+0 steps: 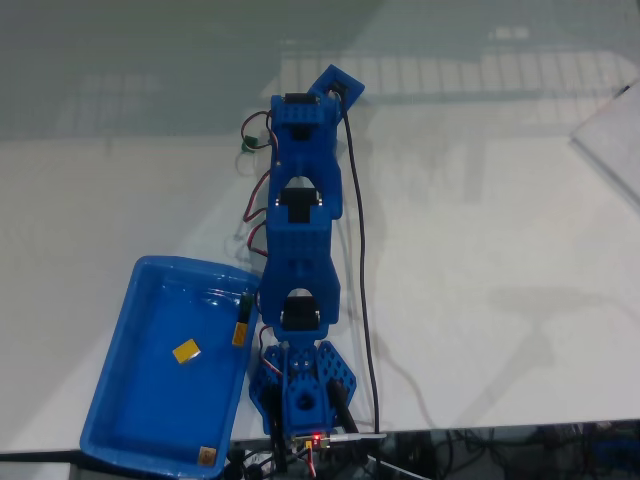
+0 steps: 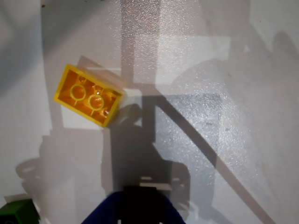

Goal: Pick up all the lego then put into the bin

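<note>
A yellow lego [image 2: 88, 95] lies studs-down on the white table in the wrist view, up and left of the gripper [image 2: 140, 207], whose blue and black tip enters from the bottom edge. A dark green lego [image 2: 16, 212] shows in the bottom left corner, and in the fixed view the green lego [image 1: 245, 148] sits just left of the stretched arm. The gripper [image 1: 340, 85] reaches toward the far side of the table; I cannot tell how its jaws stand. The blue bin [image 1: 120, 400] at the lower left holds another yellow lego [image 1: 186, 351].
A narrow yellow piece [image 1: 240, 333] with a dark bit above it sits by the bin's right wall. A tan square sticker [image 1: 207, 457] lies in the bin's near corner. A black cable [image 1: 360, 250] runs along the arm's right side. The arm's base [image 1: 300, 390] stands right of the bin.
</note>
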{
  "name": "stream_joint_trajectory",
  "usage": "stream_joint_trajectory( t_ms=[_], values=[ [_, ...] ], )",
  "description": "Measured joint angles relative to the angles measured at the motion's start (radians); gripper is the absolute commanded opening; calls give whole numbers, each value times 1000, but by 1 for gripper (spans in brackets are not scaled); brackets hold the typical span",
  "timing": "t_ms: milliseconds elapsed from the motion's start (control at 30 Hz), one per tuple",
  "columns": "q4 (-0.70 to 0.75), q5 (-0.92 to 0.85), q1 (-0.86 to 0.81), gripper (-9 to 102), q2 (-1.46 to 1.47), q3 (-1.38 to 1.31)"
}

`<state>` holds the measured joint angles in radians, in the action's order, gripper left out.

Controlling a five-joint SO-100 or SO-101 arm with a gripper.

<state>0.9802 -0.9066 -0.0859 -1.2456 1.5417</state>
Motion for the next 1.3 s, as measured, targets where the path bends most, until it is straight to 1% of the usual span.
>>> stream_joint_trajectory(
  t_ms=[433, 533, 667, 767, 867, 967, 1133, 1300],
  values=[
    [0, 6, 8, 0, -28, -2],
    [0, 28, 28, 0, -147, -2],
    [9, 54, 107, 0, -410, 74],
    [32, 57, 201, 0, -615, 155],
    [86, 48, 319, 0, -793, 207],
    [170, 34, 454, 0, -939, 235],
    [333, -17, 736, 1, -1161, 311],
    [512, -92, 1014, 1, -1290, 360]
  ],
)
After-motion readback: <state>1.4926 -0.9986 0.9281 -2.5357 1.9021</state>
